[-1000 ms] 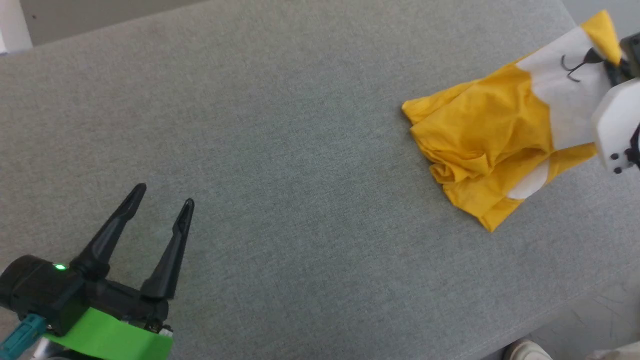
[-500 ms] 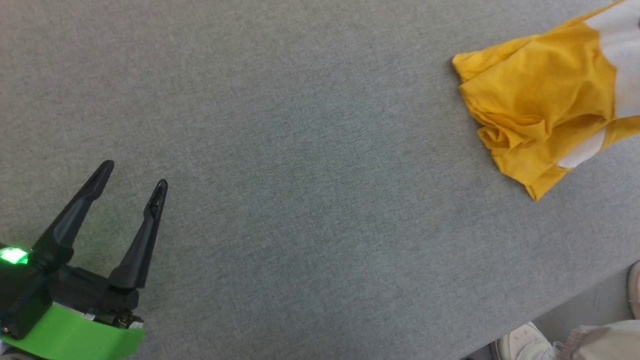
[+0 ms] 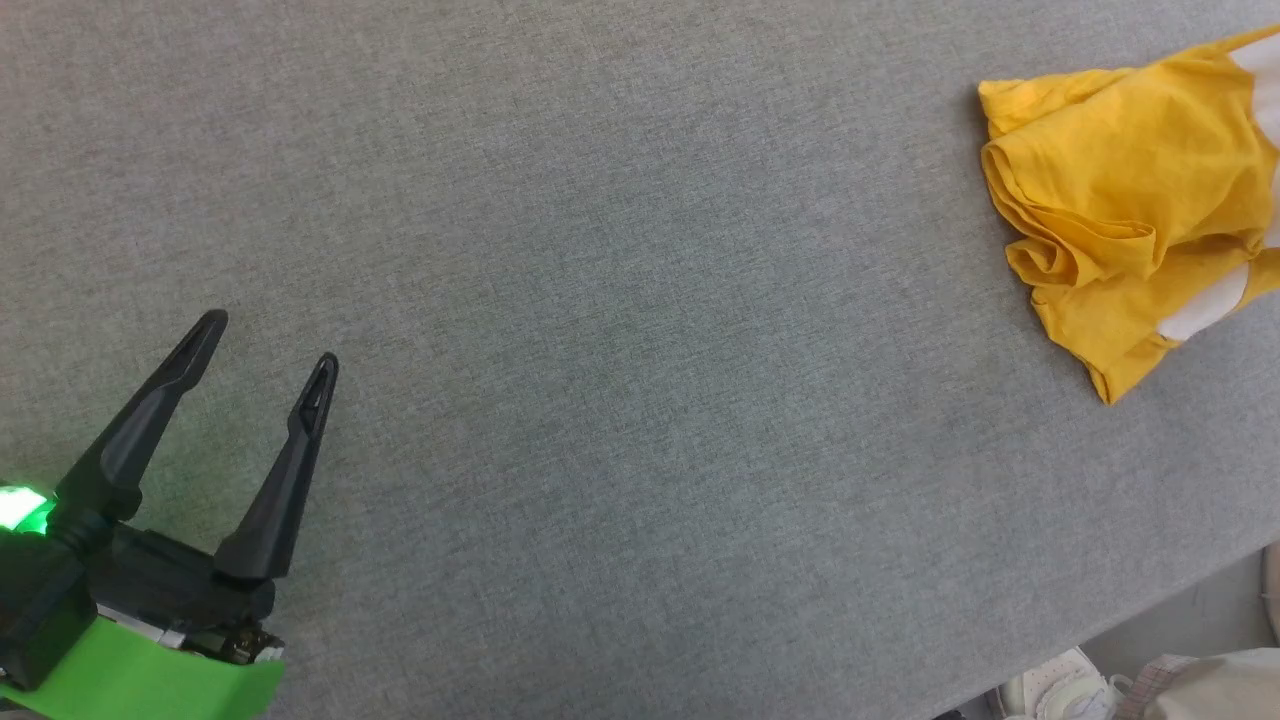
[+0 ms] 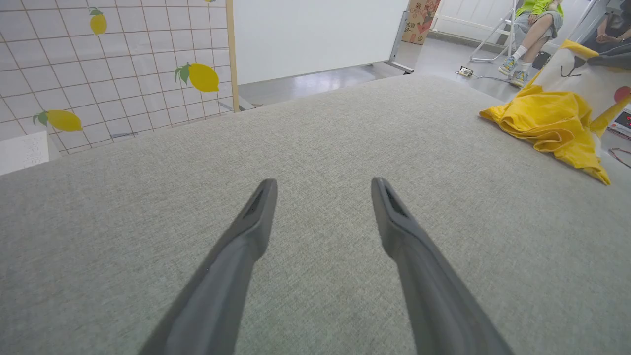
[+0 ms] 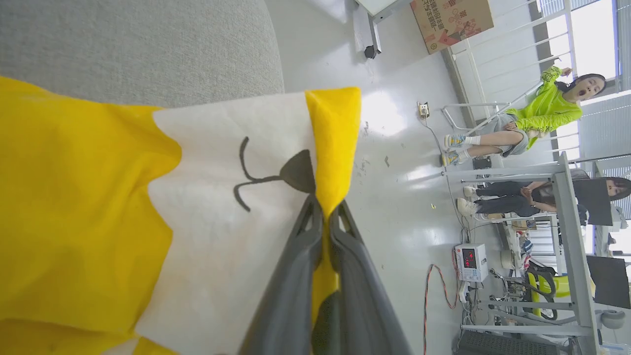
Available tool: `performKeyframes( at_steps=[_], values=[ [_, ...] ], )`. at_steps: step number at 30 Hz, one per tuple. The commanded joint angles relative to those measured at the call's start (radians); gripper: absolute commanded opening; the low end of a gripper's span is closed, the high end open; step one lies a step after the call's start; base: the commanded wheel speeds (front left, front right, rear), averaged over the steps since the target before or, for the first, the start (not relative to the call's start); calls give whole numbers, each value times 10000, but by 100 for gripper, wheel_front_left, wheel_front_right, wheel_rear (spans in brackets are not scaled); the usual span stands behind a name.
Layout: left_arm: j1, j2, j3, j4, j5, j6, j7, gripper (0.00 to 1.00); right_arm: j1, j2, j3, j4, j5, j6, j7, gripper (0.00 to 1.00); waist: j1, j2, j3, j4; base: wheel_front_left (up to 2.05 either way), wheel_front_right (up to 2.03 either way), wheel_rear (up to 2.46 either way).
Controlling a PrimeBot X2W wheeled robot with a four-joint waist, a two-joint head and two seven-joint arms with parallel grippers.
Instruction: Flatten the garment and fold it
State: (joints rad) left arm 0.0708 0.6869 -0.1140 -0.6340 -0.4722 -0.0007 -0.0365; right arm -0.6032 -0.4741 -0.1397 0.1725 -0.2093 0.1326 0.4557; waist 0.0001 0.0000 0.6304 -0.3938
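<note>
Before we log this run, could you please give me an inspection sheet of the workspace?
Surface: grey fabric-covered table, flat.
Job's things: yellow garment bunched near the table's right edge, with one corner lifted.
Clutter: nothing seen.
Grippers: left pincer open, holding nothing; right pincer shut on the garment's corner.
Cables: red cable on the floor.
Surroundings: lemon-print screen, cardboard box, seated people.

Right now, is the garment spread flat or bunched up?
Bunched up. The garment lies in rumpled folds on the grey surface, and the right gripper is shut on one yellow edge, holding that end raised.
</note>
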Motion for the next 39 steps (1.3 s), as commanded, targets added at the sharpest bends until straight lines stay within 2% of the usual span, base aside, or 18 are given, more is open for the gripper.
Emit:
performKeyframes(
  at_steps=[1, 8, 15, 20, 25, 34, 39],
  values=[
    [-216, 45, -4, -35, 50, -70, -4, 100, -68, 50, -62, 109, -131, -19, -133, 100, -1, 0, -36, 21, 0, 0, 0],
    [-289, -89, -112, 152, 9, -32, -116, 100, -324, 25, -152, 726, -344, -19, -467, 100, -1, 0, -341, 144, 0, 0, 0],
    [-388, -452, -269, 652, -117, 43, -450, 100, -408, 174, -459, 809, -5, -19, -1132, 100, -1, 0, -870, 385, 0, 0, 0],
    [-468, -929, -427, 1377, -285, 125, -909, 100, -123, 1145, -1214, 385, 961, -19, -2163, 100, -1, 0, -1598, 840, 0, 0, 0],
    [-443, -1471, -537, 2299, -359, 293, -1473, 100, 829, 2193, -1648, -542, 1659, -19, -2914, 100, -1, 0, -2383, 1408, 0, 0, 0],
    [-262, -2401, -421, 3606, 33, 598, -2175, 100, 3538, 4018, -1551, -3173, 760, -19, -4229, 100, -1, 0, -3704, 2535, 0, 0, 0],
    [-179, -2918, -191, 3936, 400, 675, -2243, 100, 4593, 4228, -1652, -3774, 916, -19, -5010, 100, -1, 0, -4217, 3135, 0, 0, 0]
  ],
)
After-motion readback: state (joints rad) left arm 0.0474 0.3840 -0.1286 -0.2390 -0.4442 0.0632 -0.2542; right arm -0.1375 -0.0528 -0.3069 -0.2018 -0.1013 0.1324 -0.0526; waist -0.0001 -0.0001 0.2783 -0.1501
